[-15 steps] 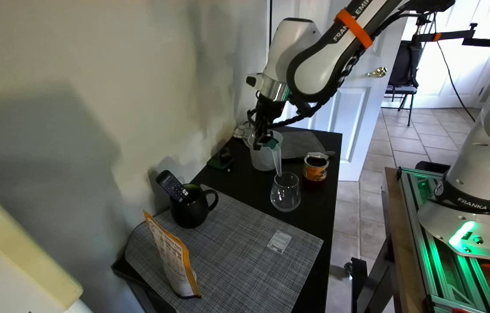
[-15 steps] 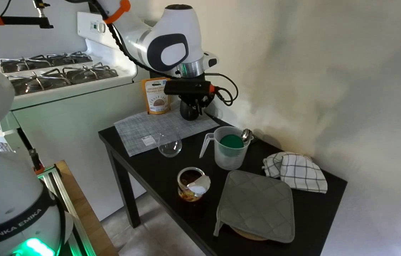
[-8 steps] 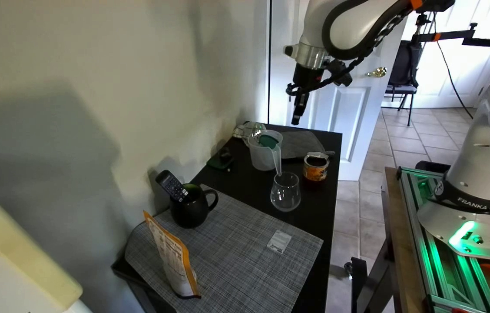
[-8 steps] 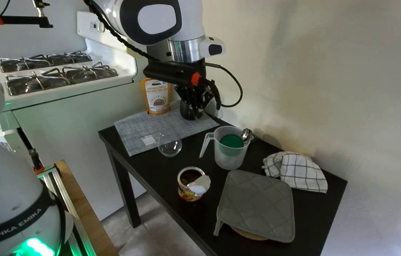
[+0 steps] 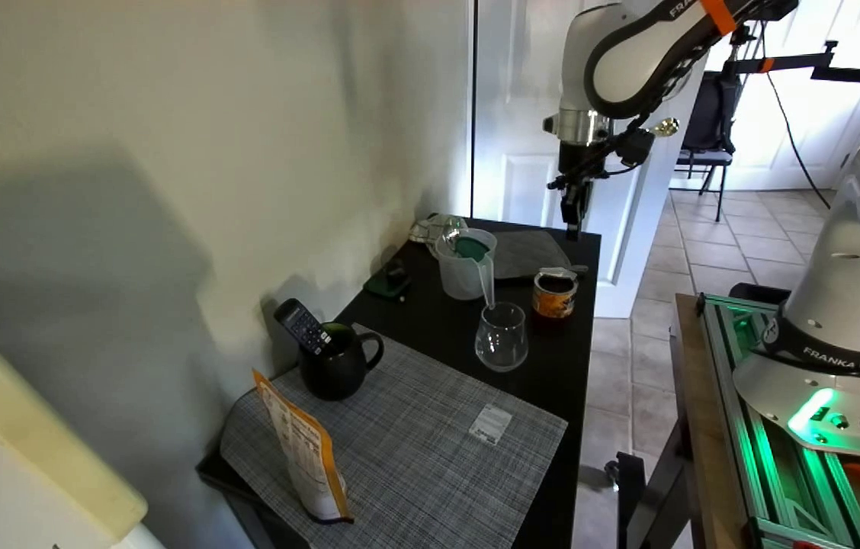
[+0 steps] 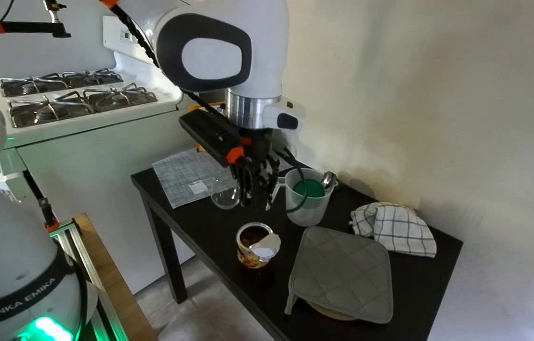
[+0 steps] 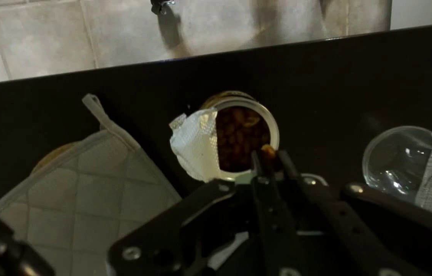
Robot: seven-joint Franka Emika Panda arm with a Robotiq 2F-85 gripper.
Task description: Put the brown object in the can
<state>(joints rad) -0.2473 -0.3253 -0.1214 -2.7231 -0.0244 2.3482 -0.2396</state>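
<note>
One small brown object (image 7: pixel 268 150), and it's in the pinch: the end effector (image 7: pixel 269 156) holds it by narrow tips, showing against the near right rim of the can (image 6: pixel 248 259) in the wrist view. Both exterior views have those tips hanging above the can, not touching. It looks like a nut or bean, so I'd expect it light, firm, a touch slippery, liable to crack or shoot out if pressed harder; across its middle is the place to grip. How much is covered, I can't tell. Peeled foil (image 7: pixel 197 147) juts left in the wrist view, likely flimsy enough to snag. Underneath, a smooth black worktop (image 6: pixel 215 225): in an exterior view, quilted pot holder (image 6: pixel 342 279) right of the can, clear glass (image 6: pixel 225 198) a little left and behind. Beyond, a white stove (image 6: pixel 87 106) at far left, plain wall (image 6: pixel 390 94) at far right.
</note>
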